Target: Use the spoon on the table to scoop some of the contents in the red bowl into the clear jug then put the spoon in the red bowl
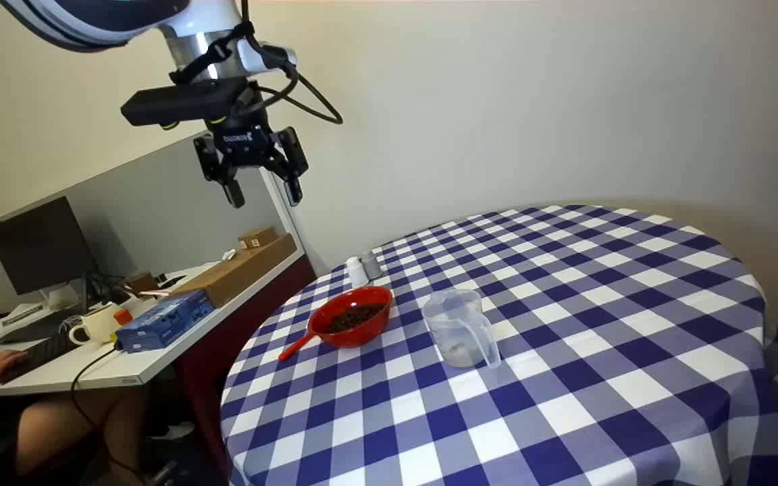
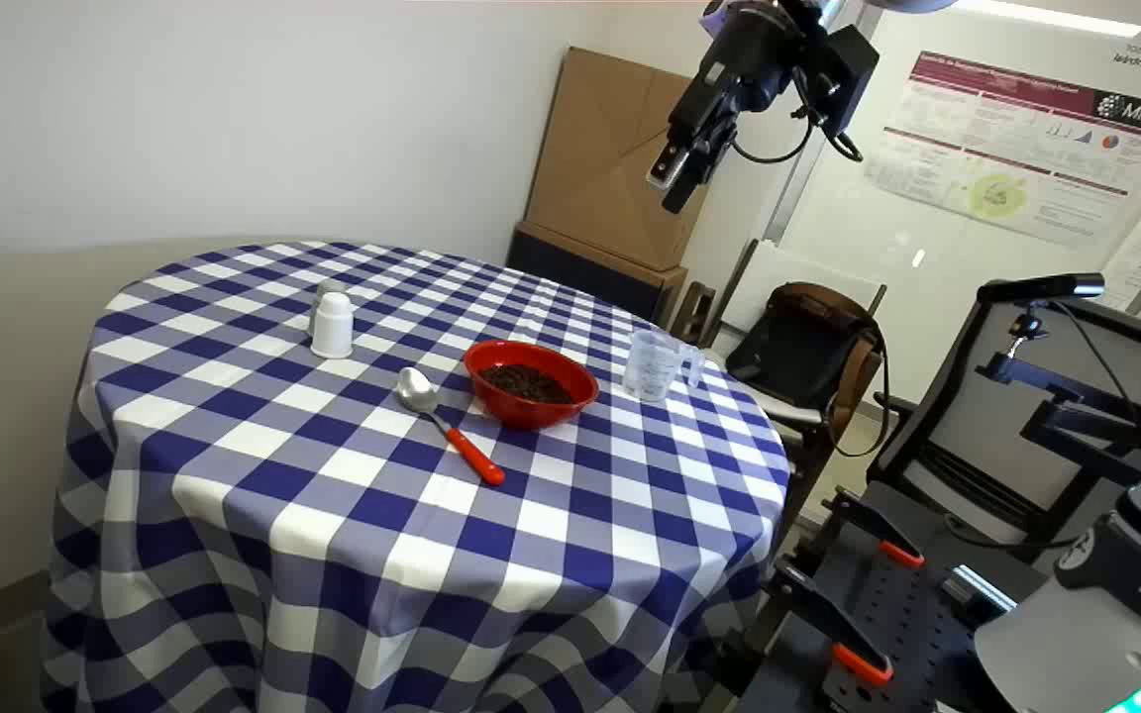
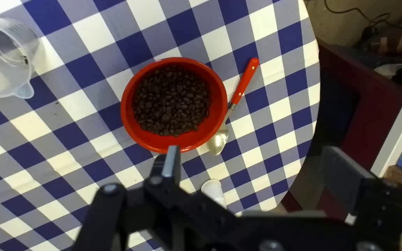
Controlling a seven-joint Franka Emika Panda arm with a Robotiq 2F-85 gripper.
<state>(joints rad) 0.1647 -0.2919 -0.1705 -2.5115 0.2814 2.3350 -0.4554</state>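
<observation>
The red bowl [image 1: 362, 335] [image 2: 536, 414] [image 3: 169, 142] stands on the checked table [image 1: 564, 324] [image 2: 263, 406] [image 3: 75, 157] and holds dark brown beans. The spoon [image 2: 471, 454] [image 3: 245, 81] has a red handle and a metal head. It lies flat right beside the bowl, and in the wrist view the bowl's rim covers part of it. In an exterior view only its handle [image 1: 296, 346] shows. The clear jug [image 1: 453, 331] [image 2: 652, 366] [image 3: 5, 59] stands upright on the bowl's other side. My gripper [image 1: 264, 195] [image 2: 672, 186] [image 3: 257, 164] is open and empty, high above the table.
A white shaker [image 1: 356, 272] [image 2: 333, 327] [image 3: 213, 190] and a grey shaker [image 1: 371, 264] [image 2: 321, 293] stand near the bowl. A desk [image 1: 119, 368] with a monitor [image 1: 34, 243] and a blue box [image 1: 166, 320] is beside the table. A person's hand [image 1: 1, 366] is at the desk.
</observation>
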